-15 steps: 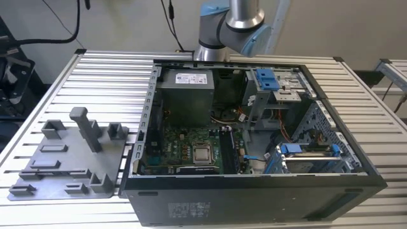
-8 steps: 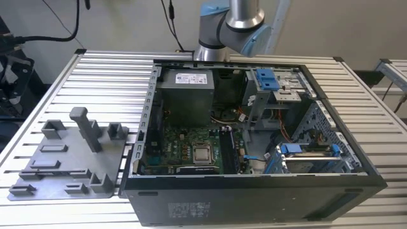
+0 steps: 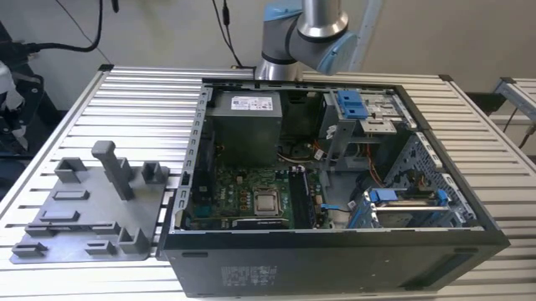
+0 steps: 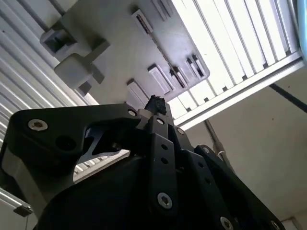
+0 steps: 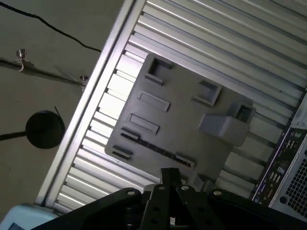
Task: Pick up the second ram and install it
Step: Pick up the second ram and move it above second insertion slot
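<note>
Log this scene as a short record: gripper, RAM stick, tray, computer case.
Tool: black gripper hanging over the grey plastic fixture tray, apart from it.
Part: the second ram, a thin dark circuit-board strip, lying between holders on the tray.
Case: black computer tower, side open, green motherboard exposed.
Surface: slatted aluminium table bearing both; tray at the exterior view's left of the tower.

On the table [image 3: 125, 94], the computer case [image 3: 335, 263] lies open at the exterior view's right, the tray [image 3: 84, 213] just beside it at the left; the second ram [image 5: 156, 149] sits on the tray's near half; the arm [image 3: 305, 37] stands behind the case
</note>
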Available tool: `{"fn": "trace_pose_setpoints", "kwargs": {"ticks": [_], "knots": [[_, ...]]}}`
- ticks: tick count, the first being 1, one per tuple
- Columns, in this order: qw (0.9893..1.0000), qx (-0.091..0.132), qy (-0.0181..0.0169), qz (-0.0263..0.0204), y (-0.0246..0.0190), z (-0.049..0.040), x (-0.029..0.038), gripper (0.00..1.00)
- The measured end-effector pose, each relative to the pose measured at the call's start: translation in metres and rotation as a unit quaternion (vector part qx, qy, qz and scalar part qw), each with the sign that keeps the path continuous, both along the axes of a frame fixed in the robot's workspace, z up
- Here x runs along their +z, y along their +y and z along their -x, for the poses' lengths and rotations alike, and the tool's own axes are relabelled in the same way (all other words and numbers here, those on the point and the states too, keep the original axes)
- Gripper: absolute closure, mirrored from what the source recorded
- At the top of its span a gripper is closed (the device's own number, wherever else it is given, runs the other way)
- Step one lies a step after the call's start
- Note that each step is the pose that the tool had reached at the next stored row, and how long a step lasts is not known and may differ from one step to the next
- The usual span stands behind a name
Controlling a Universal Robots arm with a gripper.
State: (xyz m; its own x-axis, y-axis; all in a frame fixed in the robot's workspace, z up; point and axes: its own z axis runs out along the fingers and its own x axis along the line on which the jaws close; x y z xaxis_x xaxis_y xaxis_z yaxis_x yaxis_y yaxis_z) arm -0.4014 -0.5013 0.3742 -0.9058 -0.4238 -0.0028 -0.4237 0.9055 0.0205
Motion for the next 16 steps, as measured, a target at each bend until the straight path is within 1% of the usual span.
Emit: {"fn": "trace_pose_setpoints", "kwargs": {"ticks": [2,4,6,8,10,12,14,16], "knots": [[0.9998,0.018,0.0,0.0001,0.0,0.0,0.0,0.89],[0.9994,0.036,0.0,0.0003,0.0,0.0,-0.0001,0.89],[0.9985,0.055,0.0,0.0008,0.0,0.0,-0.0001,0.89],[0.9974,0.073,0.0,0.0014,0.0,0.0,-0.0001,0.89],[0.9959,0.091,0.0,0.0019,0.0,0.0001,-0.0001,0.89],[0.9941,0.109,0.0,0.0023,0.0,0.0001,-0.0002,0.89],[0.9919,0.127,0.0,0.0029,0.0,0.0001,-0.0002,0.89],[0.9895,0.145,0.0,0.0035,0.0,0.0001,-0.0002,0.89]]}}
